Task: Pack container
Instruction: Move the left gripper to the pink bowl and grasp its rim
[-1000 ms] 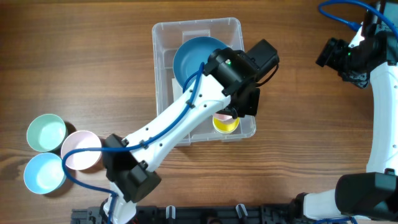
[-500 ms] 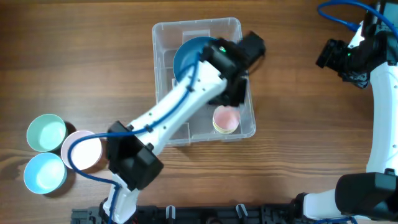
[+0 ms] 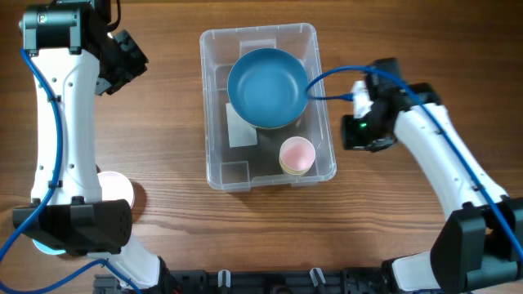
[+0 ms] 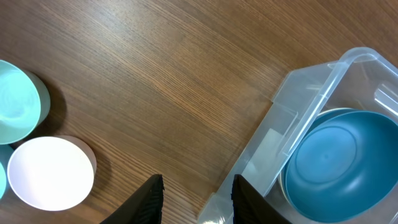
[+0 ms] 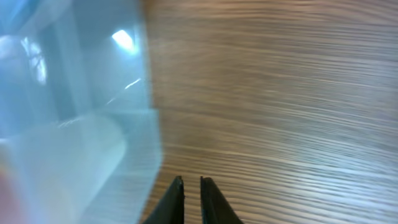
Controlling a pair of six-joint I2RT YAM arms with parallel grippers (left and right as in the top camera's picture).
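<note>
Container: mid-desk, nearer the far edge; blue bowl and pink cup sit side by side inside, so both fit.
Left gripper: fingers apart, empty, toward the far-left corner.
Right gripper: fingers nearly together, empty, beside the container's right wall.
Left wrist view: shows the unpacked white bowl and mint bowl, which the arm largely hides from overhead.

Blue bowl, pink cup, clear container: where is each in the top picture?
blue bowl (image 3: 267,88), overhead view, middle of its inside.
pink cup (image 3: 297,152), overhead view, its open mouth.
container (image 3: 261,165), overhead view, bare patch of floor.
</note>
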